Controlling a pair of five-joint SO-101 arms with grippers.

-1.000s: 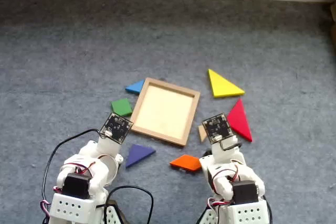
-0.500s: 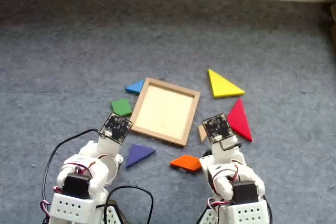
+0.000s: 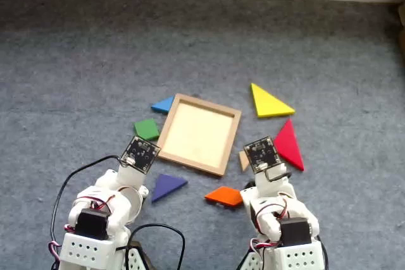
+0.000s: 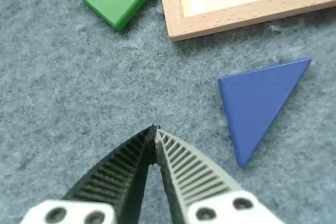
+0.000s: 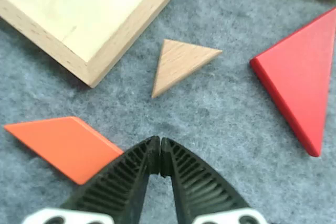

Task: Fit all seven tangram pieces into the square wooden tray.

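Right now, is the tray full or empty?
Empty. The tray shows only bare wood inside; the green square and red triangle lie beside it.

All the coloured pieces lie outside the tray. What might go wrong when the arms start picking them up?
The pale wooden triangle lies close to a corner of the tray, so the right hand might nudge the tray while grabbing it.
The pieces lie flat on soft grey cloth; a thin one like the orange piece may be hard to grip and slip.

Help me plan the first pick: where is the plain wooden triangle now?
In the high view, the wooden triangle lies between the tray and the red triangle, just ahead of the right tool.
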